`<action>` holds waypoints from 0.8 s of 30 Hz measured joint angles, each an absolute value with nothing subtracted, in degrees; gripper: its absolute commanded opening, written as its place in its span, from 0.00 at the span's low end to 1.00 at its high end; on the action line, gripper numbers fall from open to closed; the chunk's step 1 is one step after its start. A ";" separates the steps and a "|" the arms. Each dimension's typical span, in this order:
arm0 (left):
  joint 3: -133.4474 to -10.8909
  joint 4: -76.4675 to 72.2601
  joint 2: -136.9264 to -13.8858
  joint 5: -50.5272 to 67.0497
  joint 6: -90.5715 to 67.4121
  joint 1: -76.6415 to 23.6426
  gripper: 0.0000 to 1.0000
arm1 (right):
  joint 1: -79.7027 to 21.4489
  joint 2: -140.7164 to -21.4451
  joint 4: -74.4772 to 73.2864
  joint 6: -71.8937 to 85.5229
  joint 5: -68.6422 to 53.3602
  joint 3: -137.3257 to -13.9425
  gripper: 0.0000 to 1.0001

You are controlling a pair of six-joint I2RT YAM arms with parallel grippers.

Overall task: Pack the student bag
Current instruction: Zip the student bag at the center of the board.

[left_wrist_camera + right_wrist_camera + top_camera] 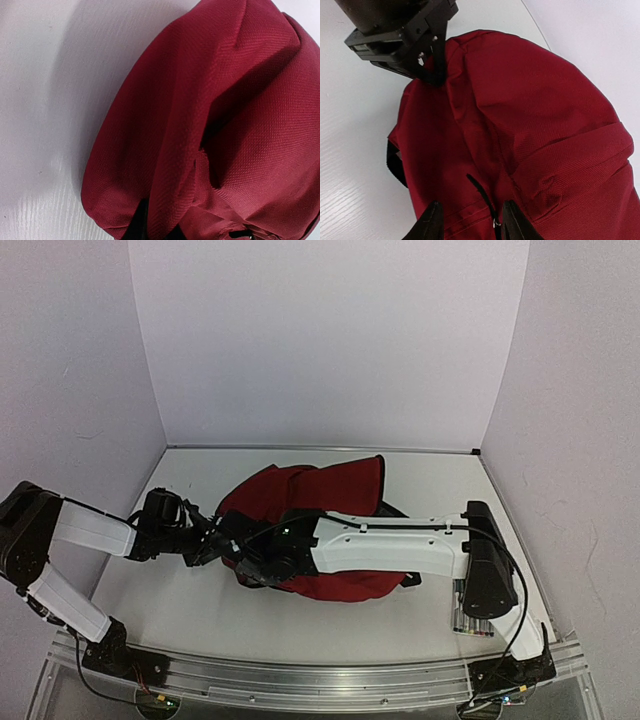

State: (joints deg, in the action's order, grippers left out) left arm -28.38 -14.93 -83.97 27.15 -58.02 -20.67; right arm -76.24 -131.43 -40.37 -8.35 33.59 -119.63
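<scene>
The right tool [472, 209] is hovering with its fingers apart, a black zip pull [478, 188] lying loose between them. Just ahead, the student bag [530, 115] is lying on the surface [355, 165]. Beyond it, the left tool [434, 70] is clamping the bag's fabric. Packing is looking barely begun, with no contents showing.

No legible text, labels, numbers, signs

The dark-red student bag [325, 490] lies slumped, its fabric creased.

right arm [390, 545] lying across student bag [300, 490], open table [300, 640] in front
</scene>
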 measured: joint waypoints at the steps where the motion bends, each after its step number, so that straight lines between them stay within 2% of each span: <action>1: -28.38 -15.10 -84.22 27.27 -58.12 -20.67 0.00 | -76.19 -132.00 -40.39 -8.79 34.44 -119.63 0.36; 13: -28.38 -14.83 -83.40 27.34 -58.05 -20.67 0.00 | -75.27 -136.20 -40.86 -11.63 38.40 -120.96 0.34; 16: -28.38 -13.70 -81.95 27.01 -57.86 -20.67 0.00 | -74.52 -136.69 -40.78 -11.52 39.37 -121.39 0.27; 21: -28.38 -12.34 -80.22 26.62 -57.26 -20.67 0.00 | -73.45 -137.14 -40.83 -10.25 40.27 -121.40 0.03; 24: -28.38 -11.99 -79.88 26.37 -57.01 -20.67 0.00 | -72.91 -137.12 -40.73 -8.50 38.15 -121.40 0.00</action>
State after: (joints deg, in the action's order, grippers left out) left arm -28.38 -11.99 -79.88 26.37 -57.01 -20.67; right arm -72.91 -137.12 -40.73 -8.50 38.15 -121.40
